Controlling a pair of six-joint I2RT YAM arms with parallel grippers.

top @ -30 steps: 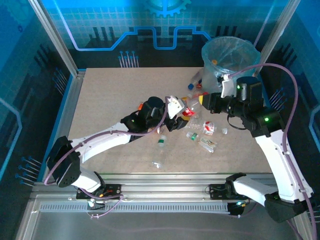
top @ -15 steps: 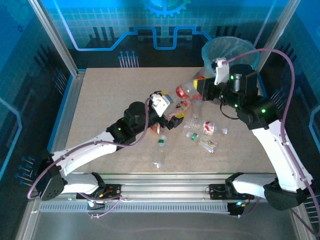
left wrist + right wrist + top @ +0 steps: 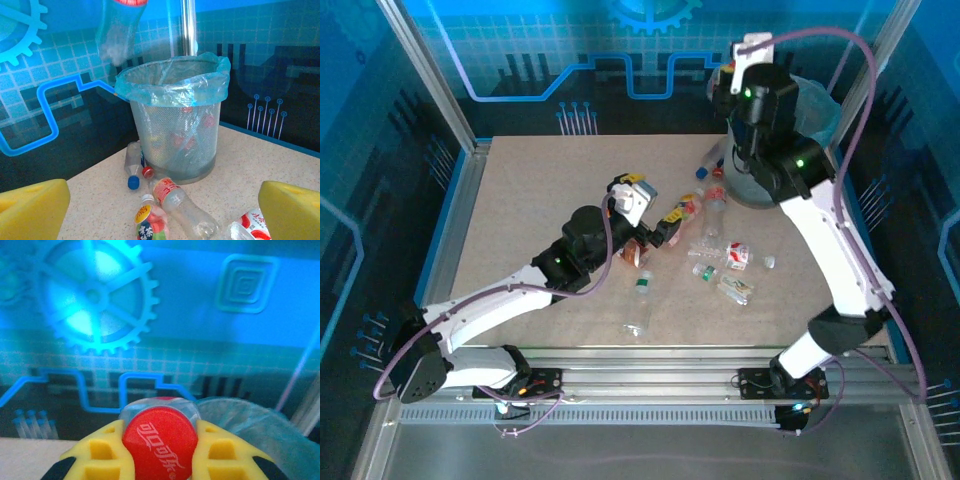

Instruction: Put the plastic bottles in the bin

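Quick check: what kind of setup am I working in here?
Probably a lab or demo robot cell: metal frame posts, printed blue gear-and-circuit backdrop, tabletop with bottles and a lined bin.

One bin is recorded. About seven plastic bottles are counted on the worktop; one more bottle is seen above it.

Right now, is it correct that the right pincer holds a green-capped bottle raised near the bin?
Not quite: the cap is red, not green. The right wrist view shows the right pincer shut on a red-capped bottle raised near the bin.
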